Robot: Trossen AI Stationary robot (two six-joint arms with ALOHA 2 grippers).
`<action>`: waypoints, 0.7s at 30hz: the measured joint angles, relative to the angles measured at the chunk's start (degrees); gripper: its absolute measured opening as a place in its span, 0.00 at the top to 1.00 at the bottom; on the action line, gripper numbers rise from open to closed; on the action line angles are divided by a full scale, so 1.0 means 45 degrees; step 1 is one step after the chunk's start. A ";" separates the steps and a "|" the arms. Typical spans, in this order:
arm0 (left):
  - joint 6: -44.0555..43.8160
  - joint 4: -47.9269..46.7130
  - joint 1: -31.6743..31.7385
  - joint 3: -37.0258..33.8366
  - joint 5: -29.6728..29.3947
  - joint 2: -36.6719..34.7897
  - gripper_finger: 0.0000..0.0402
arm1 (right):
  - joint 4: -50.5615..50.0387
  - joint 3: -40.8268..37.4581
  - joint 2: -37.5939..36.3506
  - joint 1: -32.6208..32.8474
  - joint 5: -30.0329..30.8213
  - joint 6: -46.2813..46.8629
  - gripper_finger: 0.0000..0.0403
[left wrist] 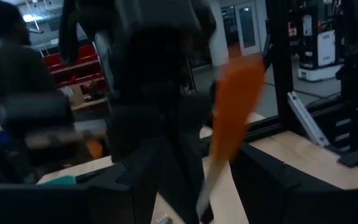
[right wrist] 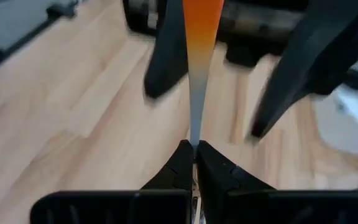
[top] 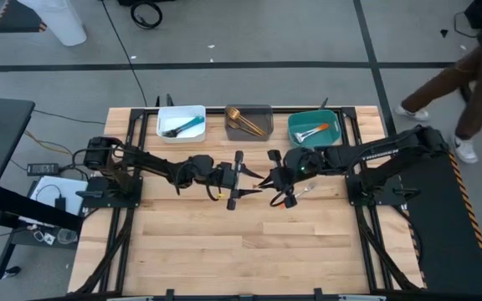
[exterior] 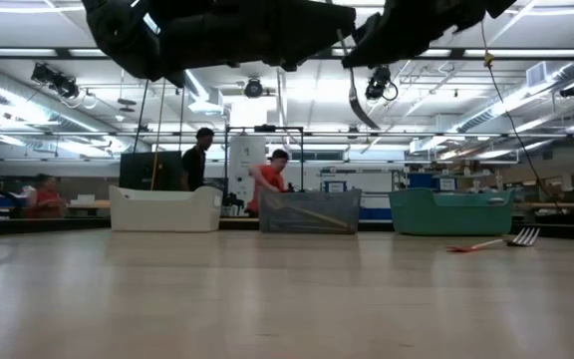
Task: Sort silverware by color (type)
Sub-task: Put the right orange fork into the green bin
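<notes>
My right gripper point(right wrist: 194, 146) is shut on an orange-handled silver utensil point(right wrist: 197, 74) above the table's middle point(top: 268, 177). The utensil's orange handle point(left wrist: 235, 106) points at my left gripper point(top: 243, 178). That gripper is open, with a finger on either side of the handle. A second orange-handled fork point(exterior: 491, 242) lies flat on the table near the right arm point(top: 306, 191). Blue-handled pieces point(top: 182, 127) lie in the white bin, gold ones point(top: 245, 124) in the grey bin, and orange-handled ones point(top: 312, 131) in the teal bin. My right gripper pinches the utensil's thin silver shaft point(right wrist: 195, 127) between its two fingertips, slanting down from the table's right. The utensil stands crosswise to the fingers, lifted clear of the table, and its silver end point(exterior: 359, 100) curves down below the gripper. My left gripper: I cannot tell whether a finger touches the handle.
The white bin point(top: 162, 117), grey bin point(top: 268, 111) and teal bin point(top: 335, 119) stand in a row along the table's far edge. Bare wood fills the near half point(top: 241, 251). A person point(top: 450, 79) walks past the far right corner, and other people point(exterior: 272, 179) are behind the bins.
</notes>
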 joint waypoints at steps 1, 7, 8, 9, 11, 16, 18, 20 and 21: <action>-0.0170 0.0027 -0.0005 0.0000 0.0000 -0.0015 0.52 | -0.0081 -0.0005 0.0157 0.0000 0.0058 0.0000 0.96; -0.0408 -0.0144 -0.0089 0.0000 0.0009 0.0054 0.52 | 0.0167 -0.0007 0.1029 -0.0005 0.0651 -0.0096 0.96; -0.0435 -0.0194 -0.0095 0.0000 0.0028 0.0059 0.52 | 0.0174 -0.0011 0.1163 -0.0003 0.0659 -0.0127 0.96; -0.0446 -0.0304 -0.0096 0.0005 0.0074 0.0054 0.52 | 0.0342 -0.0014 0.1287 -0.0007 0.0655 -0.0131 0.96; -0.0551 -0.0473 -0.0096 0.0008 0.0086 0.0059 0.53 | 0.0487 -0.0014 0.1448 -0.0043 0.0650 -0.0122 0.96; -0.0506 -0.0751 -0.0232 0.0005 0.0131 0.0059 0.58 | 0.0978 -0.0014 0.1597 -0.0049 0.0650 -0.0102 0.96; -0.0499 -0.0783 -0.0313 0.0002 0.0159 0.0059 0.61 | 0.1019 -0.0014 0.1539 -0.0049 0.0645 -0.0088 0.96; -0.0501 -0.0813 -0.0368 0.0000 0.0176 0.0059 0.64 | 0.1157 -0.0014 0.1504 -0.0049 0.0645 -0.0049 0.96; -0.0506 -0.0800 -0.0387 -0.0002 0.0185 0.0059 0.65 | 0.1247 -0.0010 0.1504 -0.0049 0.0645 -0.0044 0.96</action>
